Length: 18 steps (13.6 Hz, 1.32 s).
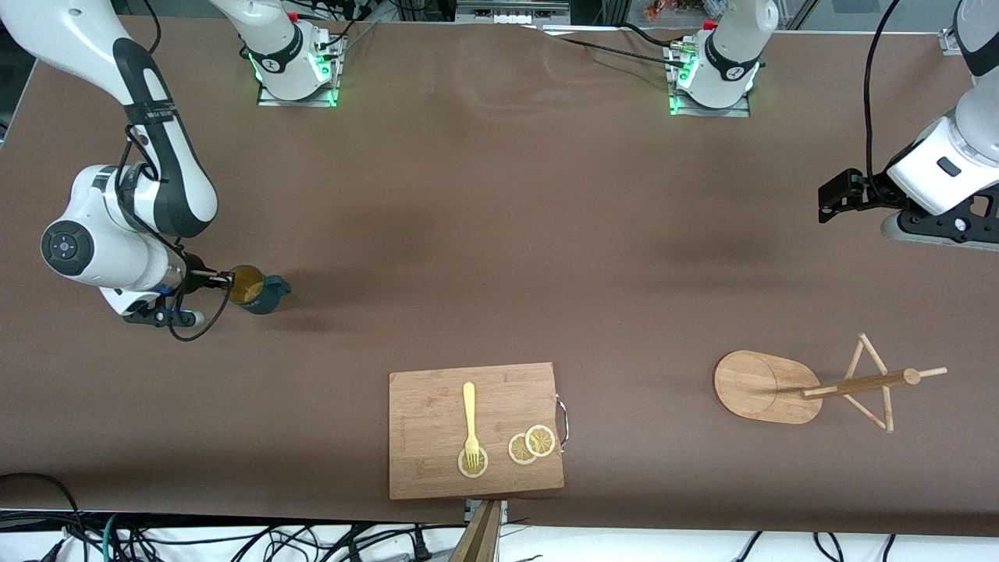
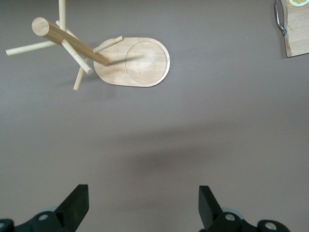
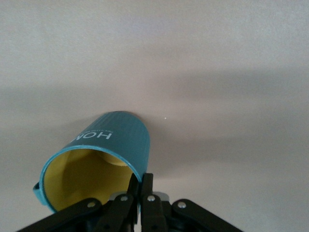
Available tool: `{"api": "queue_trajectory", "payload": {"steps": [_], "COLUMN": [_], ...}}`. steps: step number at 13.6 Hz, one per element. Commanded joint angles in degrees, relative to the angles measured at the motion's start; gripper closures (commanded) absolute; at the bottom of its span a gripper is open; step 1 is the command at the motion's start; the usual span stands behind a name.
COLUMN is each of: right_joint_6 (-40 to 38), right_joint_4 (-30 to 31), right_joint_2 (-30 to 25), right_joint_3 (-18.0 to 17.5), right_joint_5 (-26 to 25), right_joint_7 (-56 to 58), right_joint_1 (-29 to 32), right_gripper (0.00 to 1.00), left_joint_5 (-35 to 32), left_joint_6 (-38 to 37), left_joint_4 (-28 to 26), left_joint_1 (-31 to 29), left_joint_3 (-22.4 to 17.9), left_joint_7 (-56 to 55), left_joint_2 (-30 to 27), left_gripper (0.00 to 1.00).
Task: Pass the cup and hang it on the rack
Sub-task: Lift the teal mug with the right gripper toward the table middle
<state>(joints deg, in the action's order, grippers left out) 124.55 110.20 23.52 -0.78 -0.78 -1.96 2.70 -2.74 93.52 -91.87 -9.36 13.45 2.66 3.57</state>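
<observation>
At the cup's (image 3: pixel 104 159) rim — right fingers (image 3: pixel 146 186) clamped.

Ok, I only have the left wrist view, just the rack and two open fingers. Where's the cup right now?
Observer: The cup stands at the right arm's end of the table, with the right gripper shut on its rim.
Operator: Is it lifted yet?
Observer: Can't tell; it sits at table level in the front view.
Operator: And my arm?
Observer: The left gripper waits open, above bare table, with the rack nearer the front camera.
</observation>
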Motion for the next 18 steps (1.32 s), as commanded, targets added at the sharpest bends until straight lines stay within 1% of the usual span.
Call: {"api": "queue_trajectory", "payload": {"steps": [1, 4, 6, 7, 9, 11, 13, 14, 16, 18], "right_joint_6": [-2.6, -7.7, -8.3, -8.4, -8.3, -8.3, -7.7, -7.5, -7.5, -7.6], "right_joint_4": [-3.1, -8.7, -10.7, -11.8, -14.3, -18.2, -20.4, -22.6, -29.0, -34.0], "right_joint_2": [-0.9, -0.8, -0.8, -0.8, -0.1, 2.0, 3.7, 5.0, 9.3, 13.0], "right_joint_3": [-1.8, -3.0, -3.4, -3.4, -3.5, -3.4, -3.5, -3.5, -3.5, -3.4], "right_joint_5": [1.1, 4.0, 6.9, 7.5, 7.6, 7.6, 7.7, 7.6, 7.6, 7.4], "right_joint_7": [0.4, 0.0, -1.5, -4.9, -13.4, -19.9, -28.3, -33.7, -43.6, -50.4], "right_joint_1": [0.2, -0.8, -3.1, -4.5, -10.4, -16.3, -22.1, -25.7, -31.5, -36.7], "right_gripper": [1.00, 1.00, 1.00, 1.00, 1.00, 1.00, 1.00, 1.00, 1.00, 1.00], "left_joint_5": [-1.6, -1.6, -1.5, -1.7, -1.7, -1.2, -0.8, -0.7, -0.7, -0.7], "left_joint_6": [0.2, -0.1, -0.1, 0.0, 0.3, 0.3, 0.3, 0.2, -0.1, -0.3], "left_joint_4": [0.6, 0.6, 1.0, 1.0, 1.1, 1.3, 2.2, 2.2, 2.2, 2.1], "left_joint_1": [-0.4, -0.4, -0.4, 0.0, 0.1, -0.1, -0.6, -0.6, -0.5, -0.6], "left_joint_3": [0.6, 0.7, 1.1, 1.4, 1.3, 0.8, 0.6, 0.6, 0.9, 0.9], "left_joint_7": [1.1, 1.0, 1.1, 1.1, 1.0, 0.8, 0.6, 0.5, 0.5, 0.6], "left_joint_2": [0.1, 0.0, -0.4, -0.5, -0.5, -0.5, -0.4, -0.4, -0.5, -0.5], "left_gripper": [0.00, 0.00, 0.00, 0.00, 0.00, 0.00, 0.00, 0.00, 0.00, 0.00]}}
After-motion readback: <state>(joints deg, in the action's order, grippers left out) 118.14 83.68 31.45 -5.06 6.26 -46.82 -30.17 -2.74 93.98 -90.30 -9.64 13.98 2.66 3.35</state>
